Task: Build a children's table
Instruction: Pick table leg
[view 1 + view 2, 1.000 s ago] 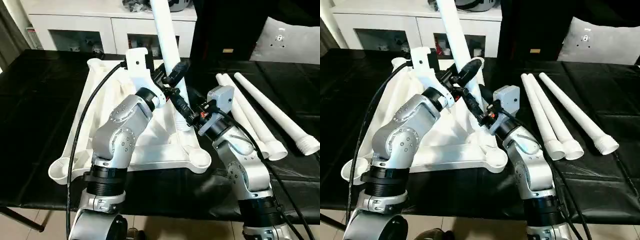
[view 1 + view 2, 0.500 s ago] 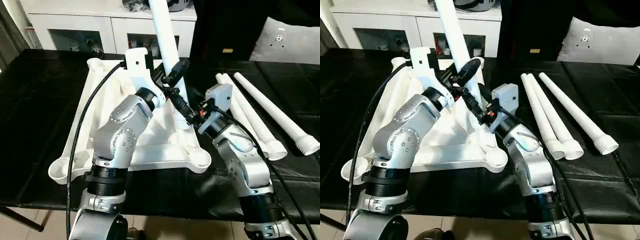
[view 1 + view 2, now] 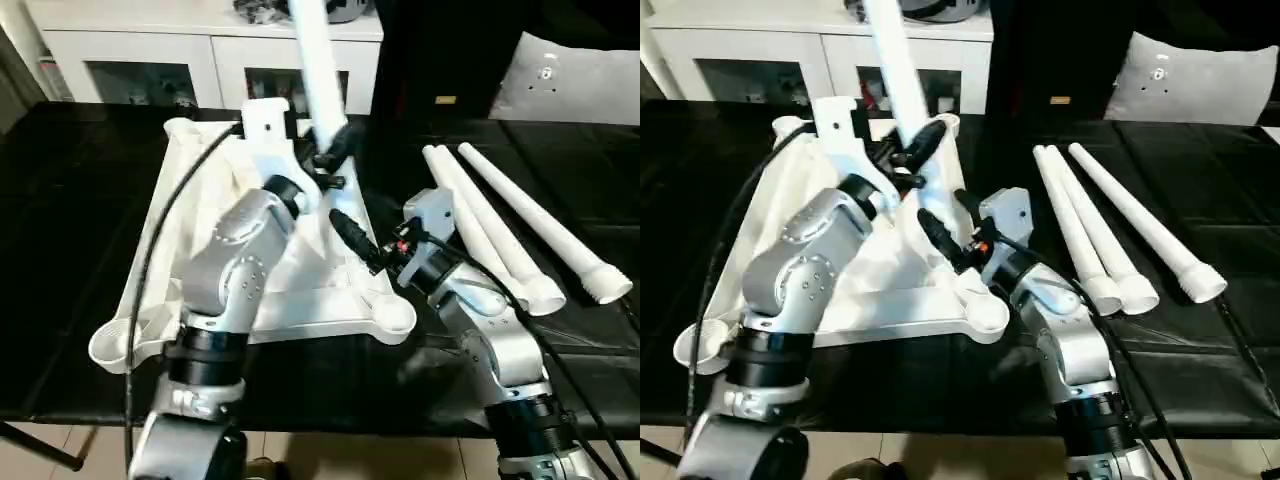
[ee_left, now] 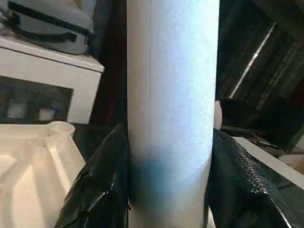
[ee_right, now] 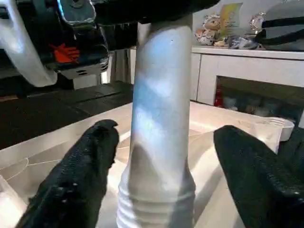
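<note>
The children's table top (image 3: 300,322) lies upside down on the black table, ribs and corner sockets facing up. One white leg (image 3: 315,60) is held upright over the top's right side. My left gripper (image 3: 330,150) is shut on this leg partway up; its black fingers (image 4: 102,180) press both sides of the tube. My right gripper (image 5: 161,156) stands open low down. Its fingers (image 5: 80,175) flank the leg's threaded base (image 5: 156,204) with a gap on each side. Three more legs (image 3: 500,240) lie side by side on the table to the right.
A white cabinet (image 3: 180,50) stands behind the black table (image 3: 60,200), and a white cushion (image 3: 570,70) sits at the back right. A black cable (image 3: 150,250) runs along my left arm over the top's left side.
My right gripper has opened. My left gripper still holds the leg. The whole view has shifted slightly with the camera.
</note>
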